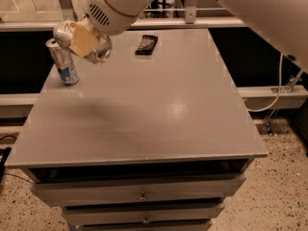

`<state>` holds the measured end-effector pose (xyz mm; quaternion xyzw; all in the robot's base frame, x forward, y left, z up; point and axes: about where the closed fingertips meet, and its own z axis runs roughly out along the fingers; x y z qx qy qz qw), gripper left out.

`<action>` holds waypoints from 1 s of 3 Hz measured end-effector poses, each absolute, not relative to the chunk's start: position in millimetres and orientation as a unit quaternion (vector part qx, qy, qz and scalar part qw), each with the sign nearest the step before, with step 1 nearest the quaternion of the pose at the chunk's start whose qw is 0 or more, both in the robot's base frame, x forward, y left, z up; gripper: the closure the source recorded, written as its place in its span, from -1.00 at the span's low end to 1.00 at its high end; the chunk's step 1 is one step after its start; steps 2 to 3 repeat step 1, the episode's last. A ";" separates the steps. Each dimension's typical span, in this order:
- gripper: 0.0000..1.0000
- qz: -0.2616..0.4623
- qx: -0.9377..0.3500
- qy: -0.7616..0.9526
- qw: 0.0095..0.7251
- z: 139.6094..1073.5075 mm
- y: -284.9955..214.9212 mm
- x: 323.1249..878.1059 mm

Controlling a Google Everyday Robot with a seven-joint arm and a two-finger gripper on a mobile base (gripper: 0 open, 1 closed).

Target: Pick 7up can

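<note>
My gripper [85, 41] is at the upper left of the camera view, above the far left part of the grey table [159, 109]. It is shut on the 7up can [101, 53], which lies on its side in the grip, clear of the table top. A yellowish finger pad [83, 37] covers the can's middle, with some of its printed side showing at left and a shiny silver end at right. The can's shadow falls on the table below it.
A slimmer silver-and-blue can [63, 62] stands upright at the table's far left edge, just below and left of the held can. A black packet [147, 44] lies at the far middle. The table has drawers at the front. A cable runs along the floor at left.
</note>
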<state>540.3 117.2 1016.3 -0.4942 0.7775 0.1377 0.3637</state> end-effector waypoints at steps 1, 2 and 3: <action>1.00 0.135 -0.494 0.780 0.361 1012.4 118.7 538.5; 1.00 0.135 -0.494 0.780 0.361 1012.4 118.7 538.5; 1.00 0.135 -0.494 0.780 0.361 1012.4 118.7 538.5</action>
